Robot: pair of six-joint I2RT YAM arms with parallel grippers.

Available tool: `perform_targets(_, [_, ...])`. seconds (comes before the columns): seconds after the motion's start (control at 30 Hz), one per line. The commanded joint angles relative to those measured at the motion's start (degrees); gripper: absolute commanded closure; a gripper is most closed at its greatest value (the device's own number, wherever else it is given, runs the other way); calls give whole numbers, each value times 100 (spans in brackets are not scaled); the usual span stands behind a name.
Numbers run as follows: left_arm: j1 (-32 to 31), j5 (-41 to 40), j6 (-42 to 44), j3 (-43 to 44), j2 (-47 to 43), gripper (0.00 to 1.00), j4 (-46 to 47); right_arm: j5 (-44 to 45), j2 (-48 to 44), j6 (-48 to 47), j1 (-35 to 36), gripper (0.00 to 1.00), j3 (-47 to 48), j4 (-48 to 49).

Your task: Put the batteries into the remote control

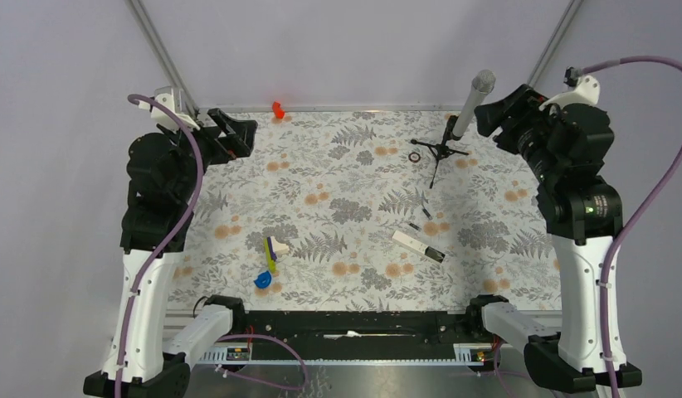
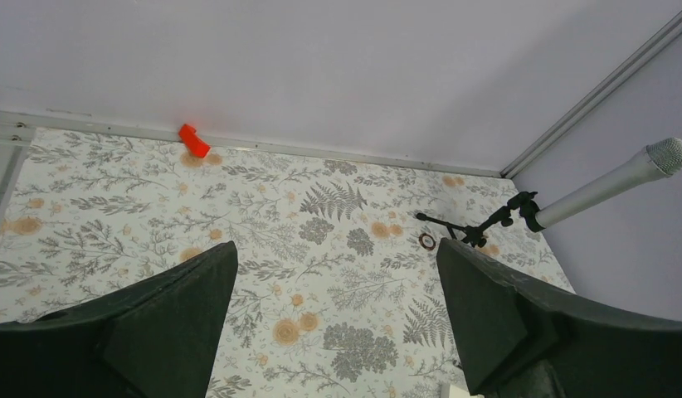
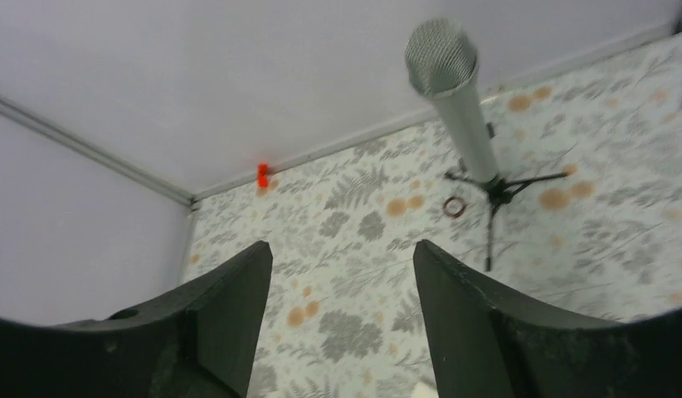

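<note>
Left gripper [image 1: 236, 135] [image 2: 336, 249] is raised above the far-left corner of the table [image 1: 338, 178], jaws spread wide with nothing between them. Right gripper [image 1: 497, 112] [image 3: 342, 246] is raised above the far-right corner, jaws likewise apart and holding nothing.

Remote control [image 1: 414, 244] lies flat on the patterned cloth, right of centre in the near half of the table, set at a slant with its dark end pointing toward the near right. Whether that dark end is an open compartment cannot be told from the overhead view. One battery [image 1: 413, 225] lies loose on the cloth just beyond the remote's white end, apart from it. A second battery [image 1: 426, 213] lies a little farther back, near the first and not touching it. Both are outside the remote. Neither gripper is near these items.

Left of centre, near the front edge, a yellow, white and blue toy cluster [image 1: 270, 259] rests on the cloth. At the far right a microphone [image 1: 473, 101] [image 2: 620, 178] [image 3: 454, 91] leans on a small black tripod [image 1: 440, 152], with a small black ring [image 1: 415, 156] [image 2: 426, 241] [image 3: 455, 206] lying just left of the tripod's legs. A small red object [image 1: 277, 109] [image 2: 193, 140] [image 3: 262, 175] sits at the far edge against the wall.
</note>
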Motion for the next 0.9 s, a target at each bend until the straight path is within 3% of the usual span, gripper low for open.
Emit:
perform_targets(0.0, [8,-20,-195,-385,-137,1,587,-1224,-4,1655,-24,33,-947,-194])
perform_targets(0.17, [12,445,-350,-818,-241,1,722,-1635,-361,2738,-22,37,-2486,532])
perform_targets(0.4, [-151,2126,-321,-1471,-201,1,1856,-1397,-305,2759,-24,39,-3117,582])
perform_targets(0.67, [-2376,1414,779,-1780,542,2,2112,-996,-262,2655,-24,41,-3281,582])
perform_targets(0.87, [-3325,2135,1852,-2080,1581,2,2661,-643,-163,2392,-21,40,-3239,242])
